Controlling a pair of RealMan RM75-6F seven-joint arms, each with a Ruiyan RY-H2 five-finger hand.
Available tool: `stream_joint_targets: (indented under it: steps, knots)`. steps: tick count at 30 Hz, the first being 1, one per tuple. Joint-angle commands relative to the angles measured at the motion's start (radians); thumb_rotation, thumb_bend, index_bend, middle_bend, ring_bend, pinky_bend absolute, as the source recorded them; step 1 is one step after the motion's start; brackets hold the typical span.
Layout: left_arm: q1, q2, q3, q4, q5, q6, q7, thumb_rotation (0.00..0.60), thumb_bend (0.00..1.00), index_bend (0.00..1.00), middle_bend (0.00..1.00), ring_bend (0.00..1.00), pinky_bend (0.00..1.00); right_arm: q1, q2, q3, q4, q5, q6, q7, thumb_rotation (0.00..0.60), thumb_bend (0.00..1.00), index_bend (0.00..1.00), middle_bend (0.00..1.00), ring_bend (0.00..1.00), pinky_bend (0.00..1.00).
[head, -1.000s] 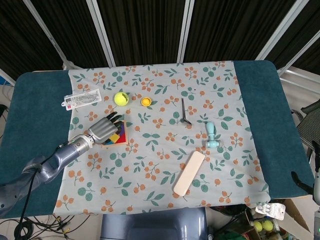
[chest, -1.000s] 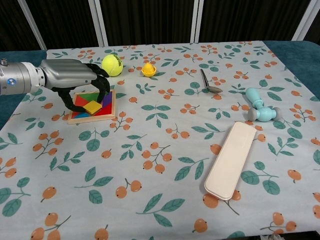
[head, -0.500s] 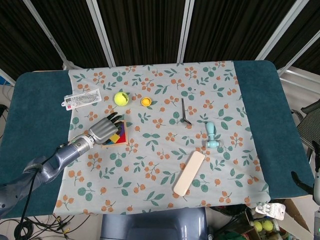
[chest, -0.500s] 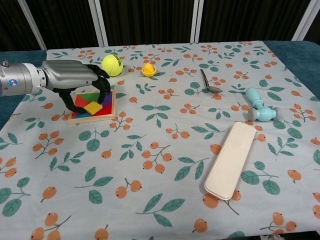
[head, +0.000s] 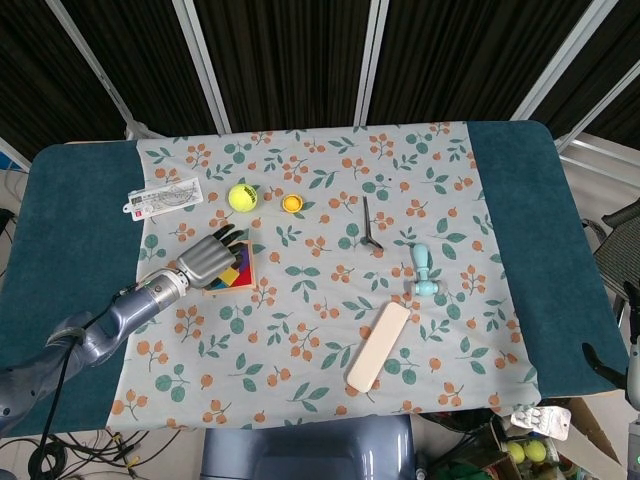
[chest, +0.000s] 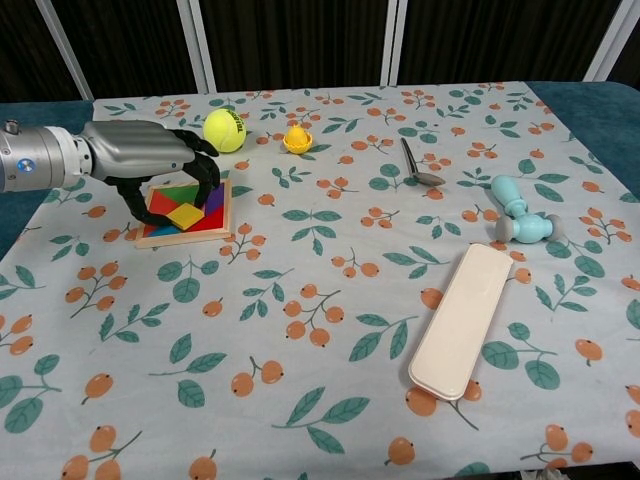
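The desk carries a floral cloth across its middle. A long cream tray lies near the front right. The left hand arches over the wooden tangram puzzle at the cloth's left side, fingers spread and curled down, tips on the coloured pieces, gripping the yellow one. A pale blue toy lies on the right, a tennis ball just behind the puzzle, a dark spoon at centre, a small yellow cap near the ball. The right hand is partly in sight.

Even, bright overhead light; soft short shadows under the yellow tennis ball. Both views sharp, no glare; dark curtains at far edge.
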Motion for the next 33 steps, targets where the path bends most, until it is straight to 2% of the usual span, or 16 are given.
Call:
stream_joint_targets:
  steps: [1, 19, 25, 29, 33]
  knots:
    - [-0.001, 0.002, 0.001, -0.002, 0.000, -0.001, 0.001, 0.600, 0.33, 0.43, 0.19, 0.02, 0.02, 0.000, 0.000, 0.000, 0.000, 0.000, 0.000, 0.000, 0.600, 0.13, 0.00, 0.00, 0.15, 0.37]
    - [-0.007, 0.028, 0.004, -0.049, 0.001, -0.014, 0.002, 0.600, 0.32, 0.38, 0.18, 0.02, 0.02, 0.001, 0.000, 0.000, 0.000, 0.001, -0.001, 0.001, 0.600, 0.13, 0.00, 0.00, 0.15, 0.37]
    - [0.000, 0.058, -0.027, -0.068, -0.018, 0.027, 0.016, 0.600, 0.32, 0.34, 0.17, 0.01, 0.02, 0.001, -0.001, 0.001, 0.001, 0.003, -0.003, 0.001, 0.600, 0.13, 0.00, 0.00, 0.15, 0.37]
    - [0.008, 0.111, -0.061, -0.140, -0.045, 0.066, 0.014, 0.600, 0.32, 0.25, 0.15, 0.00, 0.02, 0.002, -0.001, 0.001, 0.002, 0.005, -0.005, 0.000, 0.600, 0.13, 0.00, 0.00, 0.15, 0.37]
    - [0.049, 0.214, -0.098, -0.289, -0.105, 0.107, 0.083, 0.600, 0.32, 0.17, 0.11, 0.00, 0.00, 0.003, -0.001, -0.001, 0.001, 0.001, -0.005, -0.003, 0.600, 0.13, 0.00, 0.00, 0.15, 0.37]
